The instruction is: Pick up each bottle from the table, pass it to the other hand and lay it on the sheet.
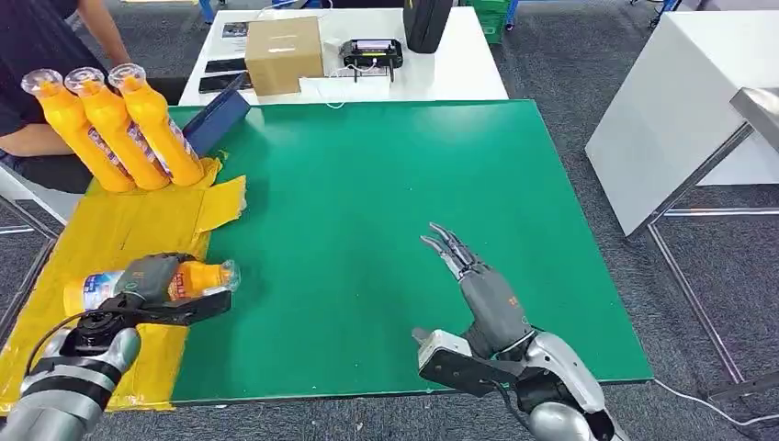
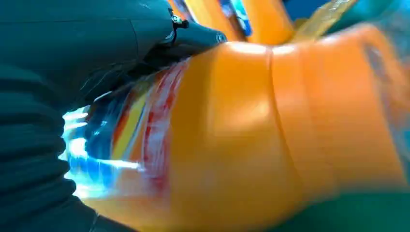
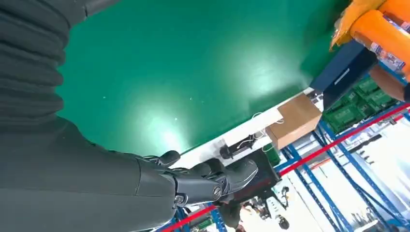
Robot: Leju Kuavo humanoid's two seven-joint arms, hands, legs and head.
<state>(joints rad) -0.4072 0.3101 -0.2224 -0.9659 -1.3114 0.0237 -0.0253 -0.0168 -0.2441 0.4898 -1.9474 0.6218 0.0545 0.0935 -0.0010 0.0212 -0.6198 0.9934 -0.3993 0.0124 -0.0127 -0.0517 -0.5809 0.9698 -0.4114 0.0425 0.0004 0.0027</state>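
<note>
One bottle [image 1: 156,281] lies sideways on the yellow sheet under the left hand [image 1: 152,292], whose fingers are open. Leave it flat beside the three bottles [image 1: 115,129] already standing there, and move the left hand away. The right hand [image 1: 478,285] hovers spread and empty over the green tabletop [image 1: 386,184].

Bright, even overhead light. Soft white glare patches sheen the green mat-covered worktop [image 3: 203,72] in the right wrist view. The orange plastic bottle [image 2: 270,130] close to the left wrist camera is smeared, out of focus.
</note>
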